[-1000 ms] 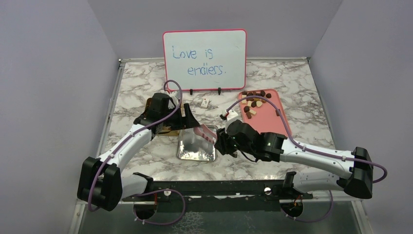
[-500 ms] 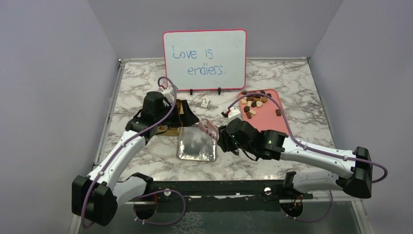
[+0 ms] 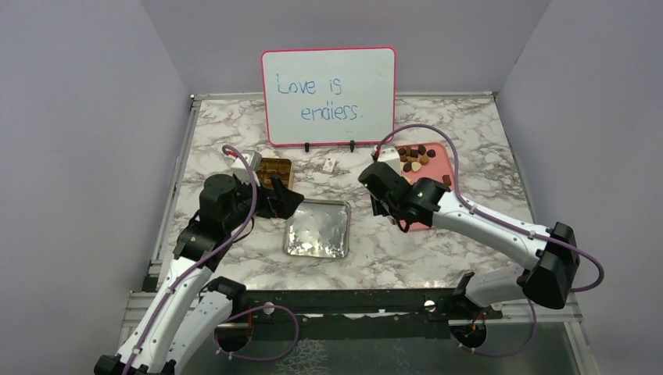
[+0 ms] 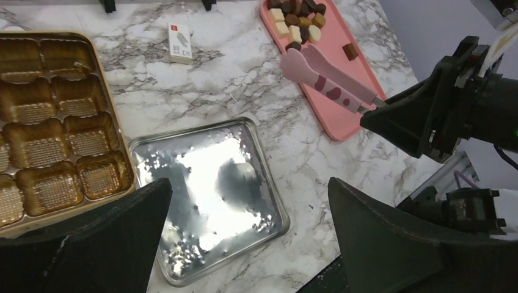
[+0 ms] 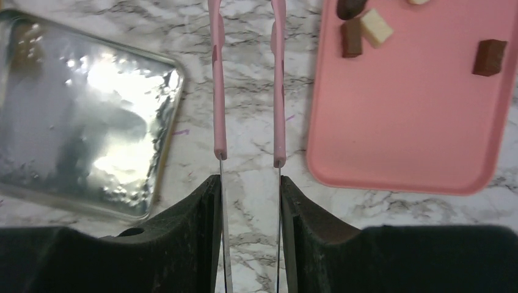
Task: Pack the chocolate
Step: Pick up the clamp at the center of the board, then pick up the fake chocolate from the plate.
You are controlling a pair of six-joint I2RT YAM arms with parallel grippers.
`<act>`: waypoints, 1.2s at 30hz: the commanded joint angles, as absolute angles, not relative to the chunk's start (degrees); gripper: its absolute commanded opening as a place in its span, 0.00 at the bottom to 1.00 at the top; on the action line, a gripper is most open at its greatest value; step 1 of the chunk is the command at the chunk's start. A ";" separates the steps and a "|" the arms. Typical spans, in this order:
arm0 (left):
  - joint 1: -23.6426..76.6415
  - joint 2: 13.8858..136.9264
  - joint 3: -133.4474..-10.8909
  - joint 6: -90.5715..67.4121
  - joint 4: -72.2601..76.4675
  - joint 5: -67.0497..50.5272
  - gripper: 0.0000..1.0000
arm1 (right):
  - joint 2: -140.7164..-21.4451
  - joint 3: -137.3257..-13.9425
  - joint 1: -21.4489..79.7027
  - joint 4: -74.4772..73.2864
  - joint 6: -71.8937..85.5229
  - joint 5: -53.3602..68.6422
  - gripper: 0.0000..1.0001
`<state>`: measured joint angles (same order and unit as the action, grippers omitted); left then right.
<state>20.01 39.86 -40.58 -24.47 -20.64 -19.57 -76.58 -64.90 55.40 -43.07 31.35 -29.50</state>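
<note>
The chocolate [image 3: 413,156] is a heap of brown and cream pieces at the far end of a pink tray [image 3: 435,197]. One brown piece [image 5: 489,57] lies apart from the heap. My right gripper [image 5: 249,183] is shut on the metal handles of pink tongs [image 5: 278,91]. The tongs' arms stand apart, and their tips [image 4: 299,61] are in the air over the marble, left of the pink tray. My left gripper [image 4: 247,189] hangs wide open and holds nothing, above a silver lid [image 4: 207,195]. A gold tin [image 4: 55,122] with several hollow cups lies to the left.
A small white card [image 3: 330,165] lies on the marble in front of a whiteboard [image 3: 328,95] at the back. The silver lid [image 3: 317,229] sits between the two arms. The gold tin [image 3: 274,169] is just behind my left gripper [image 3: 286,201].
My left gripper has opened fully and drawn back to the left, away from the tongs. My right gripper has carried the tongs back and to the right, toward the pink tray.
</note>
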 commanded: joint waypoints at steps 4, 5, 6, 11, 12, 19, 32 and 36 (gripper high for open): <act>20.23 34.85 -37.84 -21.18 -21.31 -11.08 0.99 | -79.79 -67.65 46.52 -49.50 30.47 -36.06 0.40; 20.22 34.73 -37.75 -20.98 -21.46 -11.07 0.99 | -79.64 -67.30 45.24 -49.08 29.90 -35.86 0.41; 20.22 34.60 -37.72 -20.86 -21.52 -11.01 0.99 | -79.53 -66.91 44.11 -48.54 29.28 -35.49 0.40; 20.21 34.74 -37.66 -20.48 -21.59 -10.52 0.99 | -79.14 -64.15 39.74 -44.80 25.74 -32.22 0.39; 20.24 34.73 -37.68 -20.48 -21.66 -10.47 0.99 | -79.16 -63.70 39.05 -44.22 25.37 -31.46 0.39; 20.21 34.54 -37.58 -20.48 -21.71 -9.92 0.99 | -79.59 -60.87 37.07 -41.57 23.62 -28.27 0.38; 20.17 34.33 -37.52 -20.39 -21.84 -9.59 0.99 | -80.33 -59.50 36.65 -39.71 23.02 -25.69 0.37; 20.14 34.27 -37.53 -20.39 -21.82 -9.48 0.99 | -80.45 -59.42 36.66 -39.90 23.16 -25.43 0.37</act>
